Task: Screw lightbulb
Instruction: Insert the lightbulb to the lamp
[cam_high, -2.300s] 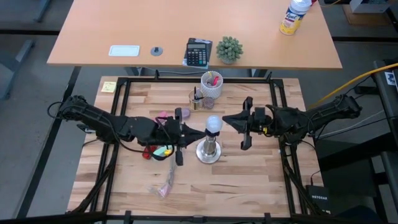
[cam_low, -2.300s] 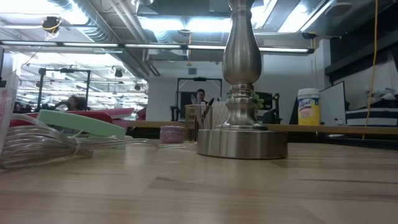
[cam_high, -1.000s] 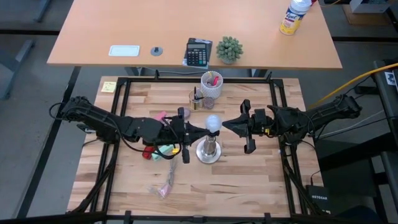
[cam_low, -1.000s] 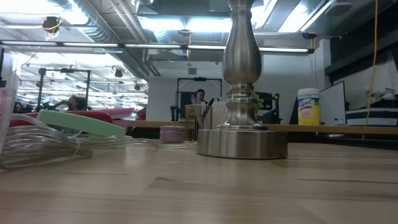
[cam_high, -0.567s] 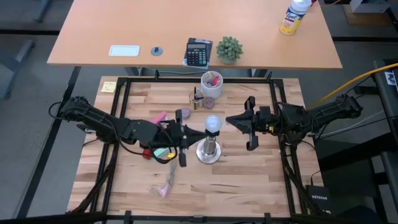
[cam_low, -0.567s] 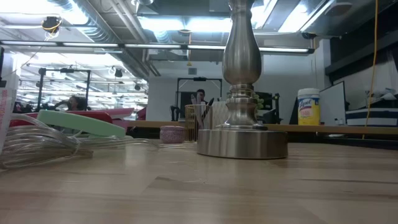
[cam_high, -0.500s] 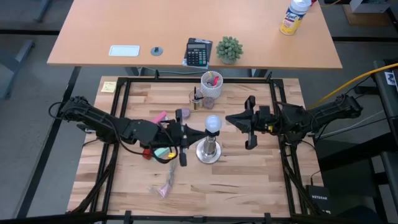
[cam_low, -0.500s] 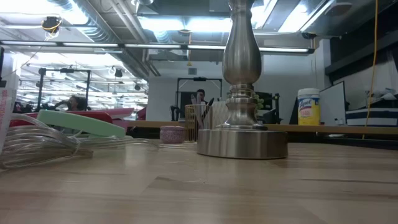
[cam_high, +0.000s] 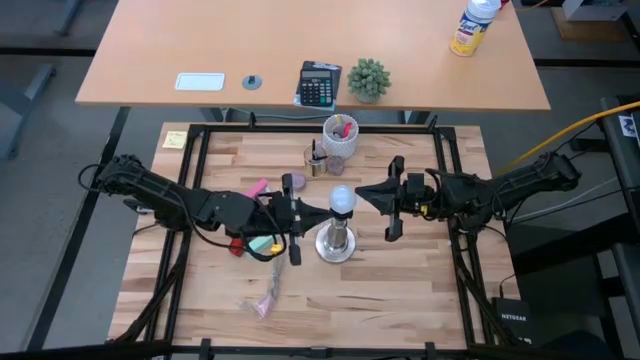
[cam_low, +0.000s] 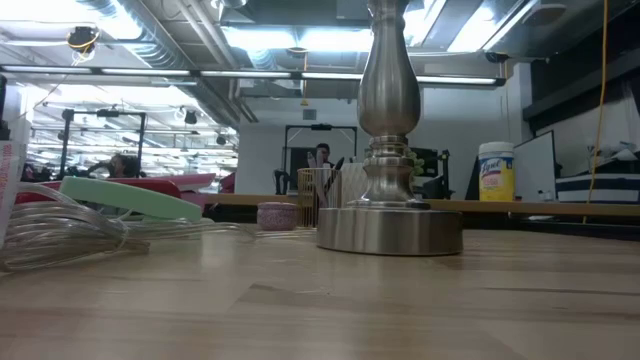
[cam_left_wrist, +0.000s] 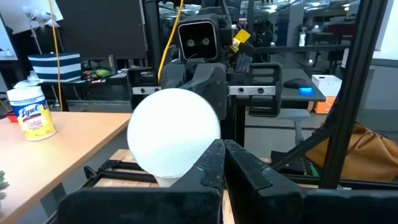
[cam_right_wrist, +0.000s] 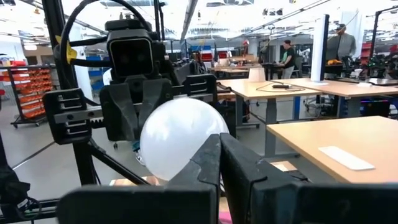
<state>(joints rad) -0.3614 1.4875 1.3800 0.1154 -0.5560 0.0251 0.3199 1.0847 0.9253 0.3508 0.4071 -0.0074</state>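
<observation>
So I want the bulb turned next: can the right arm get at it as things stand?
Probably yes. The right gripper sits just beside the bulb atop the stand, with nothing between them. But its fingers are shut, so they must open first. The left gripper, also shut, crowds the opposite side.

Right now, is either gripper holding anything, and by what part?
Nothing held. Left gripper and right gripper are shut and empty, flanking the lightbulb atop the socket stand.

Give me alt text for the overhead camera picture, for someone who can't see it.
Seen from above, a white lightbulb sits atop a silvery socket stand at the middle of a wooden table. The shut left gripper and shut right gripper point at it from either side. A white cup stands behind.
</observation>
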